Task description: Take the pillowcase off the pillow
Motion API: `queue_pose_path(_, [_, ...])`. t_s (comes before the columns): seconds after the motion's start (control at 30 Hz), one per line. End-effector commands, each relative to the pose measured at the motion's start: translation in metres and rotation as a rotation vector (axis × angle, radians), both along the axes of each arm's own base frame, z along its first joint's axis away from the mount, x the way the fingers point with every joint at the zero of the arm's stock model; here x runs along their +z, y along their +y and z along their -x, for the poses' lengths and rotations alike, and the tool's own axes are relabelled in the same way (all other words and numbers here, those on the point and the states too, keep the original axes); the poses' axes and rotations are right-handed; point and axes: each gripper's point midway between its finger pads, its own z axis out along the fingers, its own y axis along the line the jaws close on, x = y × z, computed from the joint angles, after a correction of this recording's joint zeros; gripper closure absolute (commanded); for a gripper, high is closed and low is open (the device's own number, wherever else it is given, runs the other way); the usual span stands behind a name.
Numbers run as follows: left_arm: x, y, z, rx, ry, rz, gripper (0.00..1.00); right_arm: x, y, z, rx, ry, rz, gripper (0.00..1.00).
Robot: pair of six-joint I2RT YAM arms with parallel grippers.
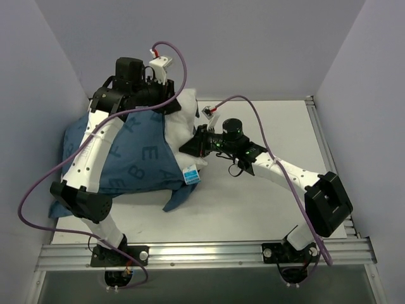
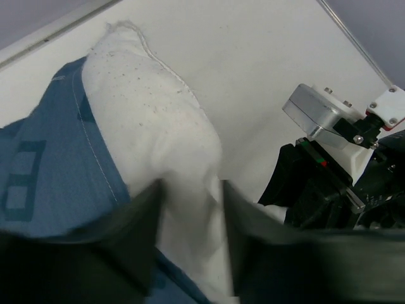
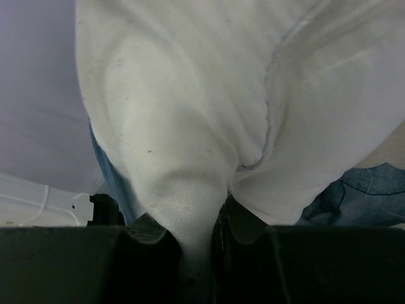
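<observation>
The right gripper [image 3: 193, 237] pinched a fold of the white pillow [image 3: 190, 95] tightly, while the left gripper [image 2: 190, 215] stood partly open astride the pillow beside the blue pillowcase [image 2: 44, 171].

Print check, top view: pillowcase [image 1: 136, 161], lying toward the table's [image 1: 266, 209] left edge, is showing scattered darker-blue capitals at odd angles. An E, a B and an A are reading clearly near its middle; no words are forming. The blue-and-white tag [image 1: 190, 175] at the pillow's [image 1: 180, 120] near corner is carrying print too small to read.
</observation>
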Motion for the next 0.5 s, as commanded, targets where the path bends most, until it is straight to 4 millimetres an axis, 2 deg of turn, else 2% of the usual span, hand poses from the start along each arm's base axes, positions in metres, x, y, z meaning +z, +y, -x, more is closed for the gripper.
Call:
queue_pose_path(0.0, [0.030, -0.006, -0.003, -0.045, -0.148, 0.004, 0.24, 0.007, 0.003, -0.004, -0.058, 0.022, -0.049, 1.00])
queue_pose_path(0.03, [0.020, -0.003, -0.001, -0.047, -0.120, -0.023, 0.02, 0.000, 0.001, -0.004, -0.075, 0.038, -0.045, 1.00])
queue_pose_path(0.07, [0.016, -0.001, -0.001, -0.047, -0.113, -0.037, 0.06, -0.003, 0.001, -0.005, -0.085, 0.048, -0.050, 1.00])
queue_pose_path(0.1, [0.013, 0.000, 0.000, -0.057, -0.113, -0.053, 0.06, 0.000, 0.002, -0.006, -0.100, 0.057, -0.080, 1.00])
queue_pose_path(0.2, [0.001, 0.005, 0.006, -0.062, -0.095, -0.082, 0.06, -0.011, 0.002, -0.006, -0.125, 0.106, -0.111, 1.00])
queue_pose_path(0.3, [-0.028, 0.014, 0.011, -0.060, -0.056, -0.152, 0.06, -0.020, 0.004, -0.004, -0.136, 0.135, -0.109, 1.00])
queue_pose_path(0.33, [-0.047, 0.019, 0.015, -0.056, -0.019, -0.194, 0.00, -0.024, 0.006, -0.003, -0.141, 0.140, -0.102, 1.00])
queue_pose_path(0.43, [-0.080, 0.025, 0.019, -0.060, 0.042, -0.275, 0.34, -0.032, 0.012, 0.002, -0.131, 0.165, -0.100, 1.00])
queue_pose_path(0.47, [-0.094, 0.025, 0.022, -0.066, 0.075, -0.291, 0.35, -0.035, 0.014, 0.003, -0.127, 0.171, -0.102, 1.00])
